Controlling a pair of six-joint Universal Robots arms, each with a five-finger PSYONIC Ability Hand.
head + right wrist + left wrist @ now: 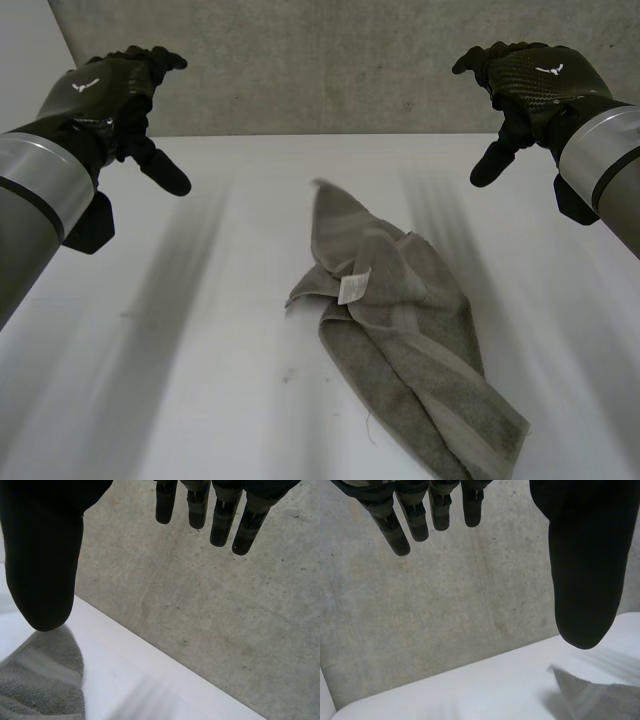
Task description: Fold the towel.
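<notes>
Crumpled grey terry towel [400, 330] lies on white bench [200, 400]. Flanking it, raised well clear: left robot hand [110, 95], right robot hand [530, 80], both released, empty. Risk: pinching bunched layers, not a corner, drags the heap.

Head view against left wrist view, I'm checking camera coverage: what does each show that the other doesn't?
The head view gives the whole crumpled towel with its white label, and the right hand above the white table. The left wrist view gives the palm side of the left hand, its fingers straight and holding nothing. Both share the left hand, a tip of the towel, the table and the grey wall.
</notes>
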